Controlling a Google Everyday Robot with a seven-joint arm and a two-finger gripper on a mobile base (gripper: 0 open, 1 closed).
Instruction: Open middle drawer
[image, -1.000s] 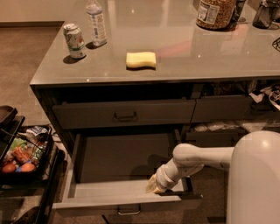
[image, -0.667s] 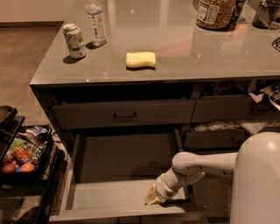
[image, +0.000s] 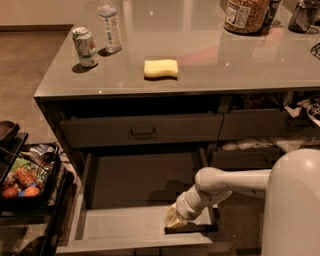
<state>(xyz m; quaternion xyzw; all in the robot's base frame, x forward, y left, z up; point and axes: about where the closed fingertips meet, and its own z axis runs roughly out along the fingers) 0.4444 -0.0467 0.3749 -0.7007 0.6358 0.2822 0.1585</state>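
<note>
While middle drawer stands open, pincer hangs inside.

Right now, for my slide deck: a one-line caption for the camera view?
Robot's gripper low inside the open middle drawer, near its front right corner.

Items on the counter: one can; one bottle; one yellow sponge; one jar. Wide drawers: two; one upper drawer, closed; one middle drawer, pulled out. Narrow drawers at right: two; one plain; one with white packets. Gripper: one, low inside the middle drawer near its front right corner. Basket at left: one; contents not countable.
</note>
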